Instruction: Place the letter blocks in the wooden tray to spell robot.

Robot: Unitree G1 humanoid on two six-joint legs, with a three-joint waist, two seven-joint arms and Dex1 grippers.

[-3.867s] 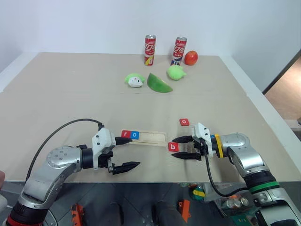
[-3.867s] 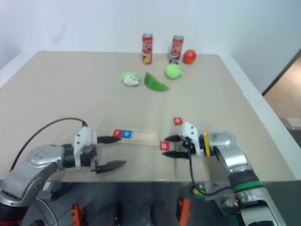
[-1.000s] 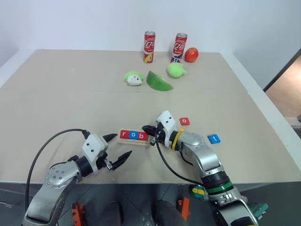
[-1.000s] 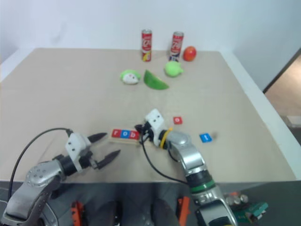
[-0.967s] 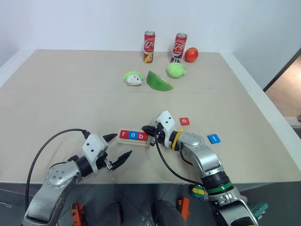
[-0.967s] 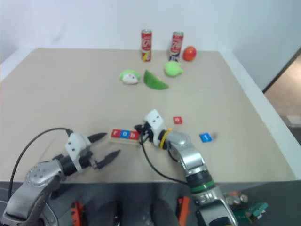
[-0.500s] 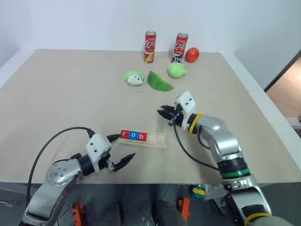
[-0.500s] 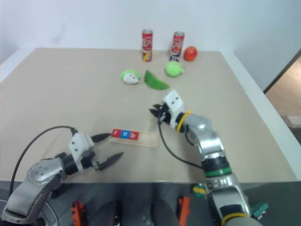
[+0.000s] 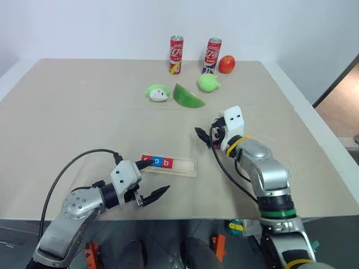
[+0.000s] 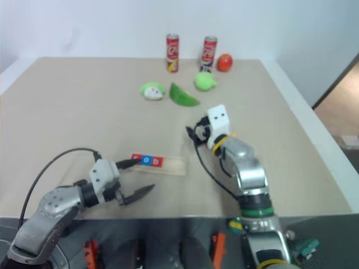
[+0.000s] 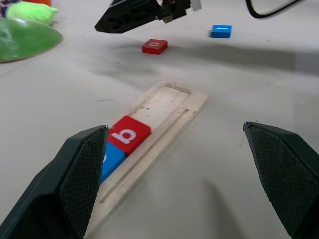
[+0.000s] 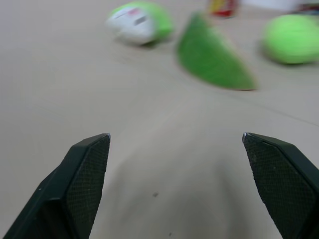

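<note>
Nearest in, the left claw [image 9: 150, 178] hovers low over the front of the worktop [image 9: 73, 123], its black textured fingers spread wide and holding nothing. One tip sits right at the near-left end of the wooden tray [image 9: 182, 166]. That's the first worry: a small nudge from there could skate the light pale strip across the smooth beige surface and knock the row out of line.

In the tray's shallow groove sit three flat square letter blocks, touching in a row: red r [image 9: 147, 161], blue o [image 9: 156, 162], red b [image 11: 128, 135]. Glossy little tiles with white lowercase print, and two slots left bare at the far end.

Moving out, the right claw [image 9: 206, 136] hangs above the worktop with its fingers parted and empty. In the left wrist view the red o block [image 11: 154, 46] lies just beyond and under that claw, and the blue t block [image 11: 221, 31] sits a bit further off. These tiles are thin and lie flat, so I'd judge the pinch tricky: fingers closing too high would slide off the edges or flick the tile away. Grab the t before the o and the spelling goes wrong too.

Further back, a smooth green wedge [image 9: 188, 97], a green-and-white rounded toy [image 9: 158, 92] and a green round one [image 9: 208, 83]. At the far edge stand two red cans [image 9: 176, 55] and a red fruit [image 9: 226, 64].
</note>
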